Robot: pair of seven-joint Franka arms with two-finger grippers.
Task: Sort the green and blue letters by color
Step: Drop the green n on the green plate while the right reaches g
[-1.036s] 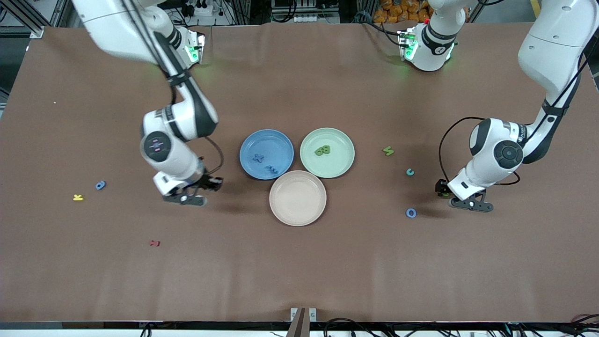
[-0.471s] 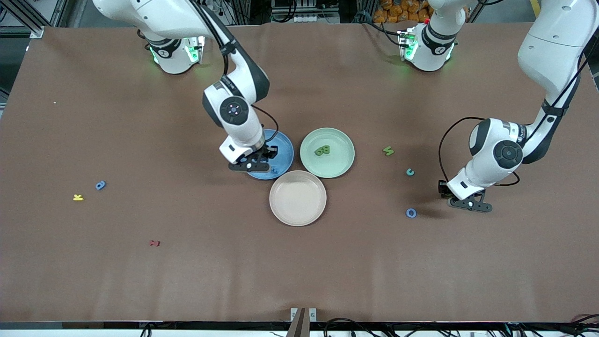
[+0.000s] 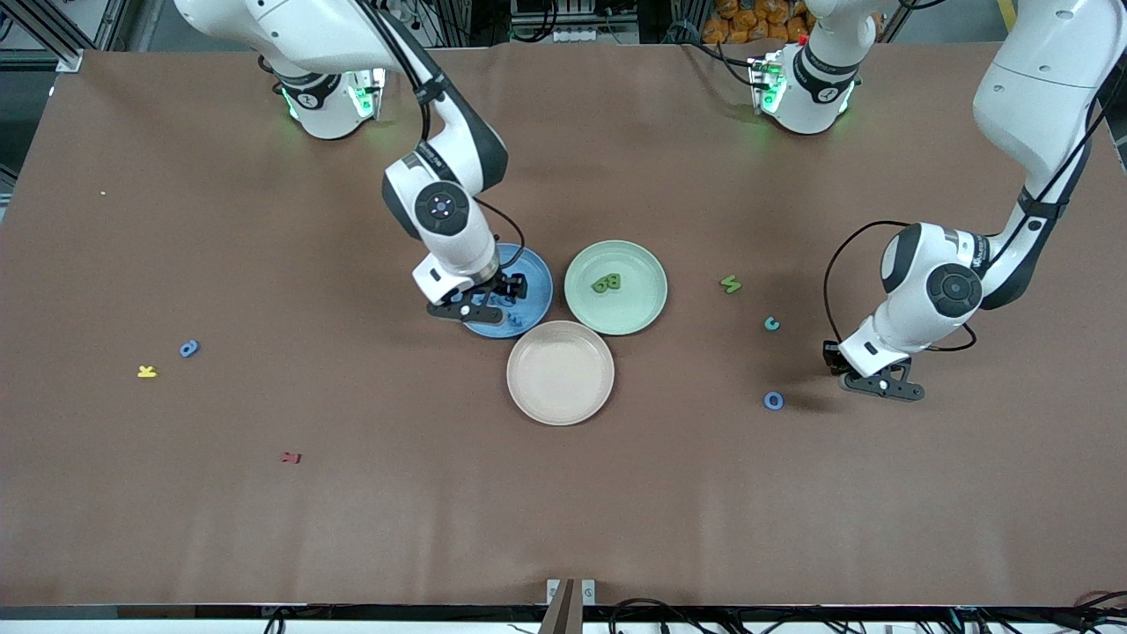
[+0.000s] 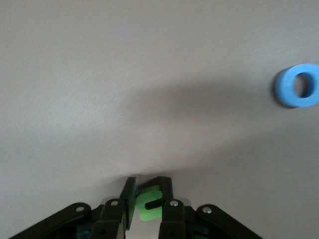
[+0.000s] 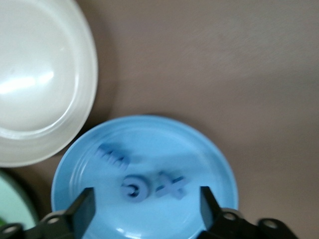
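My right gripper hangs open over the blue plate, with nothing between its fingers. In the right wrist view three blue letters lie in that plate: an X, a round one and an E-like one. My left gripper is shut on a small green letter, low over the table toward the left arm's end. A blue ring letter lies close by. The green plate holds two green letters.
An empty cream plate sits nearest the front camera. A green letter and a teal letter lie between the green plate and my left gripper. Toward the right arm's end lie a blue letter, a yellow letter and a dark red letter.
The right arm swung from the table to over the blue plate and its gripper opened; a round blue letter now lies in the plate. The left gripper closed on the green letter.
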